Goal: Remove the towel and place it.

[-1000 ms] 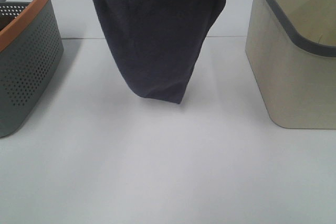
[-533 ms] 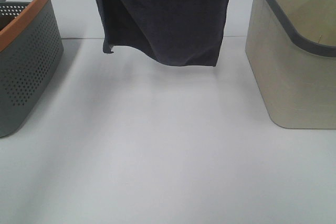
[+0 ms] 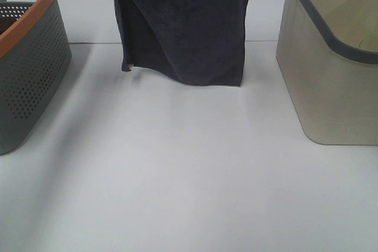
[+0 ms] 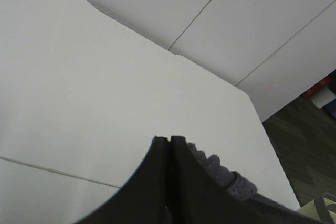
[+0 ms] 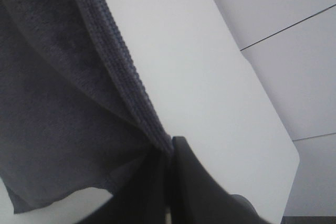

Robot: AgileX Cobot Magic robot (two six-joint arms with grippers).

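The towel [image 3: 183, 25], a dark charcoal-purple terry cloth, hangs spread in the air over the far middle of the table, its lower edge just above the surface and its top cut off by the frame. My left gripper [image 4: 169, 140] is shut, with a bit of the towel [image 4: 231, 182] bunched beside its fingers. The right gripper [image 5: 170, 148] is shut on the towel [image 5: 63, 103] at its stitched hem. Neither gripper shows in the exterior high view.
A grey perforated basket [image 3: 23, 69] with an orange rim stands at the left edge. A beige basket [image 3: 331, 69] with a grey rim stands at the right. White table [image 3: 189, 181] lies between them.
The towel went from a narrow hanging point to a wide flat sheet; its lower edge rose, then dropped slightly, and the spread narrowed a little.
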